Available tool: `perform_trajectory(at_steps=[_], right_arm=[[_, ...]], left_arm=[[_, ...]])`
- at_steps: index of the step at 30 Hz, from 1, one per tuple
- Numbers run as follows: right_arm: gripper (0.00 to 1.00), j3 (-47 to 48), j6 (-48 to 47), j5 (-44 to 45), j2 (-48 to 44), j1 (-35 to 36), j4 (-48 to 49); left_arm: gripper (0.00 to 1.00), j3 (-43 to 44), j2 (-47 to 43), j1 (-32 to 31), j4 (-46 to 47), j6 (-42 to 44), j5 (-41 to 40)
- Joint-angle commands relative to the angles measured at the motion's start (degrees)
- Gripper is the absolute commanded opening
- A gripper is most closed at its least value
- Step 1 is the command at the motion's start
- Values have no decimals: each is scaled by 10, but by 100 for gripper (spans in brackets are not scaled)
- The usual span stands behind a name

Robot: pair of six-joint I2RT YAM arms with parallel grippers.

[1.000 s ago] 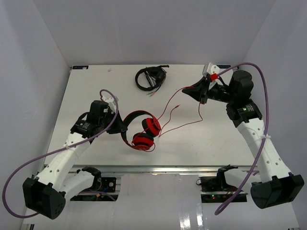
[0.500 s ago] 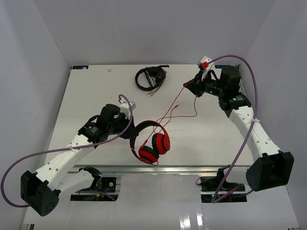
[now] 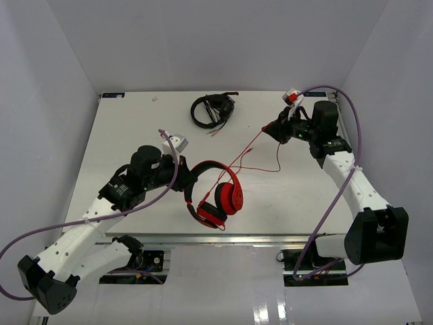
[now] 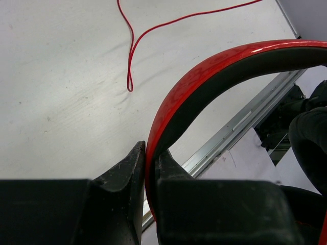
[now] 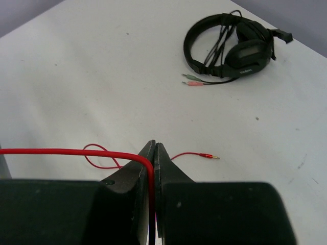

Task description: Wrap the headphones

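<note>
The red headphones [image 3: 218, 195] hang over the near middle of the table, earcups low and headband [image 4: 214, 71] arching up. My left gripper [image 3: 188, 179] is shut on that headband near its left end. Their thin red cable [image 3: 252, 147] runs up and right to my right gripper [image 3: 276, 130], which is shut on the cable [image 5: 76, 151]. A slack loop and the plug end [image 5: 209, 156] lie on the table below that gripper.
A black headset [image 3: 212, 110] with its own cord lies at the far middle of the table, also seen as the black headset [image 5: 232, 47] ahead of the right wrist. The table's near metal rail [image 4: 240, 125] runs just below the red headband.
My left gripper has carried the red headphones right and higher, turning them. My right gripper with the cable shifted a little; the cable now runs straighter.
</note>
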Motion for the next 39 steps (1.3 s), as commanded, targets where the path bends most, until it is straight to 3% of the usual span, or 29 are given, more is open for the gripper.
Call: perform_trajectory(at_steps=[1, 8, 15, 19, 23, 29, 39], right_arm=[[8, -32, 29, -75, 13, -8, 69], [8, -119, 103, -185, -10, 15, 177], [9, -118, 140, -218, -4, 79, 229], [10, -130, 209, -238, -6, 89, 311], [11, -139, 218, -235, -17, 119, 327], [14, -142, 182, -219, -20, 141, 296], [17, -150, 80, -189, -36, 191, 204]], left_arm=[[0, 42, -1, -5, 43, -22, 70], [0, 129, 39, -5, 111, -124, -7], [0, 170, 74, -5, 233, -302, -179], [0, 192, 95, -5, 226, -387, -304], [0, 202, 119, -5, 206, -473, -404], [0, 252, 185, -4, 179, -525, -491], [0, 301, 259, -4, 166, -500, -585]])
